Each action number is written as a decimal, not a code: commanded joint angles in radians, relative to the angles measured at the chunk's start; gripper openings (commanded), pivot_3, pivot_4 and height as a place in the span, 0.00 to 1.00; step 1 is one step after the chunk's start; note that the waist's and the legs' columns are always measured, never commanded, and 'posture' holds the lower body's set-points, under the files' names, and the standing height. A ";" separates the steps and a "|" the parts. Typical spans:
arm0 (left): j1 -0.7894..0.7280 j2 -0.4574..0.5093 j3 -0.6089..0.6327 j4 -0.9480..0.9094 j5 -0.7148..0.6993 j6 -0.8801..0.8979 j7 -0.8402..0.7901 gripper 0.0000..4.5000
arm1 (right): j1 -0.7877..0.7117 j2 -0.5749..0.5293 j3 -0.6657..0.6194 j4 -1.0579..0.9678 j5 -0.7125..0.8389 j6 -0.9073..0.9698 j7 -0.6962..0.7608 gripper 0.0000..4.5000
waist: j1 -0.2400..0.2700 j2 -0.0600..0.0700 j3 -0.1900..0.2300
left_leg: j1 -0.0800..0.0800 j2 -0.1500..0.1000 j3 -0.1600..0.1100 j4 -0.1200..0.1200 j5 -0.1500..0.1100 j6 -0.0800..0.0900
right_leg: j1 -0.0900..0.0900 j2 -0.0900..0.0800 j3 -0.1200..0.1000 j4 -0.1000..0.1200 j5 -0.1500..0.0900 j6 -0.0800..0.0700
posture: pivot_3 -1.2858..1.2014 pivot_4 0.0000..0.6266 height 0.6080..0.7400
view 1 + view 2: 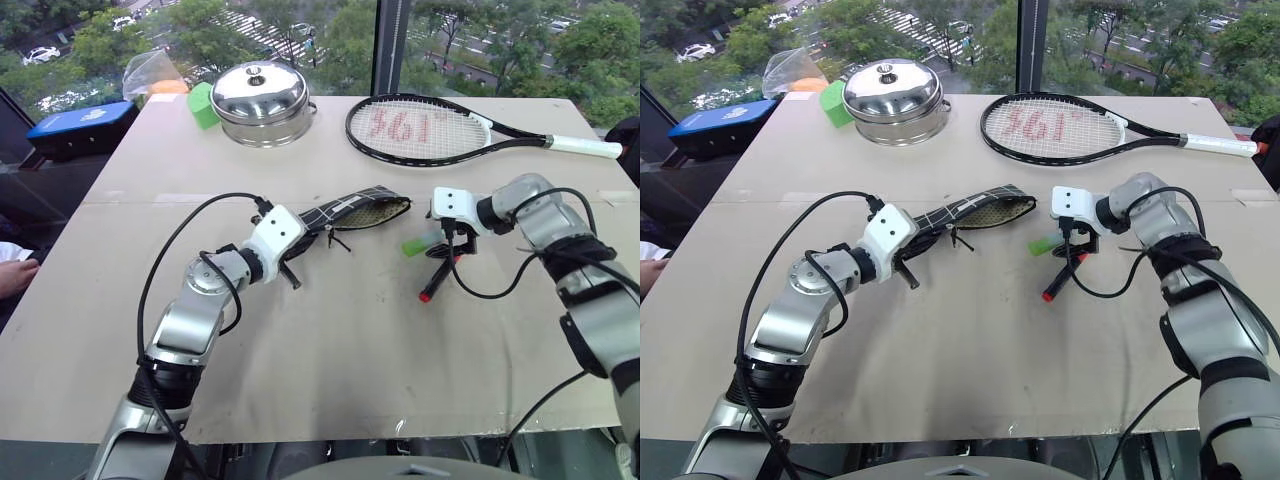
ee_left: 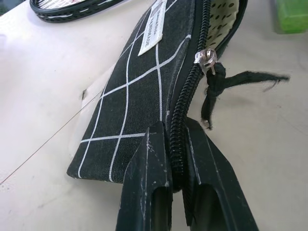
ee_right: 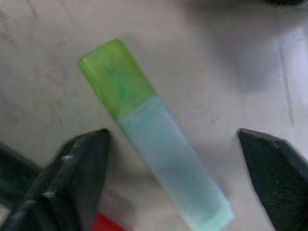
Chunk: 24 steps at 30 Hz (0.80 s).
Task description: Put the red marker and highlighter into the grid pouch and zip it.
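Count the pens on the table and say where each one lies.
2. The highlighter lies between the open fingers of the right gripper, just right of the grid pouch. The red marker lies beside it, nearer the robot. None seems hidden.

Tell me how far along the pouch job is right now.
Early. The left gripper is shut on the grid pouch, mouth unzipped. The right gripper hangs with open jaws over the highlighter, not yet gripped. The red marker lies on the table. Both pens and zipping remain.
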 commanded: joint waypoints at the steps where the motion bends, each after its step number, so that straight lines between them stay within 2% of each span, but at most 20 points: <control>1: 0.004 -0.001 0.017 -0.098 -0.008 0.036 0.028 0.00 | -0.050 0.027 -0.019 0.117 -0.021 -0.044 0.035 0.58 | -0.001 0.000 0.000 | 0.000 0.000 0.000 0.000 0.000 0.000 | 0.000 0.000 0.000 0.000 0.000 0.000 | 0.52 0.24 1.00; 4: 0.015 -0.001 0.024 -0.137 -0.012 0.070 0.043 0.00 | -0.076 0.024 -0.053 0.132 -0.008 -0.053 0.050 0.26 | -0.002 0.000 0.000 | 0.001 0.000 0.001 0.001 0.000 0.000 | 0.001 -0.001 0.001 0.001 0.000 0.000 | 0.52 0.24 1.00; 6: 0.015 0.001 0.028 -0.136 -0.012 0.078 0.049 0.00 | -0.079 0.003 -0.078 0.089 0.003 -0.054 0.065 0.17 | -0.001 0.001 0.000 | 0.002 0.000 0.000 0.001 0.000 0.000 | 0.001 -0.001 0.001 0.001 0.000 0.000 | 0.52 0.24 1.00; 9: 0.010 0.000 0.025 -0.121 -0.010 0.074 0.052 0.00 | -0.036 -0.050 -0.115 -0.084 0.037 -0.009 0.108 0.17 | 0.002 0.004 0.003 | 0.001 0.000 0.000 0.001 0.000 0.000 | 0.001 -0.002 0.001 0.001 0.000 0.000 | 0.52 0.24 1.00; 13: -0.041 -0.007 0.006 -0.044 0.001 0.048 0.050 0.00 | 0.173 -0.179 -0.203 -0.657 0.080 0.226 0.080 0.17 | 0.016 0.004 0.002 | -0.001 -0.001 -0.003 0.000 0.000 0.000 | 0.001 -0.004 -0.003 0.001 0.000 0.000 | 0.52 0.24 1.00; 16: -0.070 -0.016 -0.013 -0.003 0.005 0.025 0.044 0.00 | 0.285 -0.215 -0.237 -0.937 0.050 0.387 -0.001 0.17 | 0.023 0.004 0.002 | -0.001 0.000 -0.003 0.000 0.000 -0.001 | 0.001 -0.004 -0.004 0.001 0.000 0.000 | 0.52 0.24 1.00; 20: -0.098 -0.030 -0.044 0.037 0.013 -0.006 0.042 0.00 | 0.347 -0.201 -0.213 -1.156 -0.011 0.601 -0.097 0.17 | 0.024 0.004 0.002 | 0.000 -0.001 -0.001 0.001 0.000 -0.001 | 0.001 -0.004 -0.003 0.001 0.000 0.000 | 0.52 0.24 1.00; 24: -0.108 -0.046 -0.078 0.035 0.017 -0.032 0.034 0.00 | 0.325 -0.161 -0.148 -1.205 -0.080 0.728 -0.173 0.17 | 0.025 0.003 0.002 | 0.000 -0.002 -0.001 0.002 0.000 0.000 | 0.001 -0.003 -0.003 0.001 0.000 0.000 | 0.52 0.24 1.00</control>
